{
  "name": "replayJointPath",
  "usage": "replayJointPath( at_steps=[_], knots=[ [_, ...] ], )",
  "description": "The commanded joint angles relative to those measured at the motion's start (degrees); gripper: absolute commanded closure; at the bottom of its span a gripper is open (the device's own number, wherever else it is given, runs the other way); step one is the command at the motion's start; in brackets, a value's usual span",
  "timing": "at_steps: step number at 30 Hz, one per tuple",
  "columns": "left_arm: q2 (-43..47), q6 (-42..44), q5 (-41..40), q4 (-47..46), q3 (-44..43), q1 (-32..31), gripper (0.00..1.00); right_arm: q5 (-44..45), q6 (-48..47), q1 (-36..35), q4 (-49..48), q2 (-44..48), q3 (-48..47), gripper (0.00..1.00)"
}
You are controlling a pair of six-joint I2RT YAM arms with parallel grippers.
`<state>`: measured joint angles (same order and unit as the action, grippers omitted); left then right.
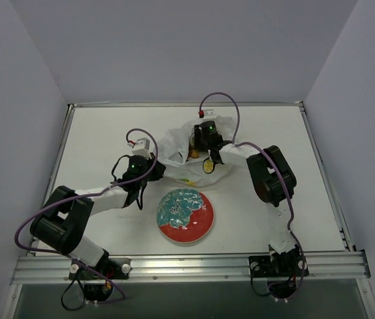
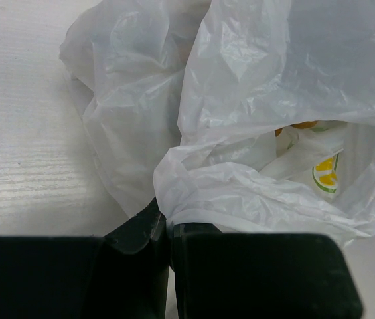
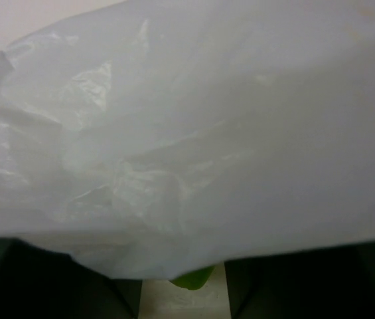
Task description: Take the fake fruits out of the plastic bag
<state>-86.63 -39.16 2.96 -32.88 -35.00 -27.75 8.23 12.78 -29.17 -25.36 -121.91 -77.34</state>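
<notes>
Pinching the rim of the plastic bag [image 2: 253, 100], the left gripper [image 2: 165, 222] is pressed together; the right gripper [image 3: 184, 299], part-spread, sits inside the bag at twelve o'clock of the plate [image 1: 204, 229]. Film hides whether it holds the green fruit [image 3: 192, 279]; catching film instead would drag the bag.

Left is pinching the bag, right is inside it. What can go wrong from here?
1. The plastic bag film covers most of the right wrist view. Only a sliver of the green fruit shows between the jaws of the right gripper, so they might clamp film too.
2. The left gripper pinches just a fold of the bag's edge. It may slip when the right gripper pulls out, dragging the bag along.
</notes>
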Motion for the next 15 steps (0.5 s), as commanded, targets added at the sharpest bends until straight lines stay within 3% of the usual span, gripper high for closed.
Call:
replayJointPath(
  at_steps=[1,5,15],
  knots=[
    [1.4,1.3,-0.4,-1.0,-2.4,-0.1,0.98,0.1,1.1,0.4,-1.9,1.8,0.0,0.84],
    [2.1,1.5,-0.9,-0.7,-2.3,-0.2,0.98,0.8,1.4,0.5,-0.9,6.1,2.1,0.93],
    [3.3,1.6,-1.2,-0.4,-1.9,0.0,0.98,-5.5,5.8,-0.3,-1.9,19.2,11.1,0.92]
  ],
)
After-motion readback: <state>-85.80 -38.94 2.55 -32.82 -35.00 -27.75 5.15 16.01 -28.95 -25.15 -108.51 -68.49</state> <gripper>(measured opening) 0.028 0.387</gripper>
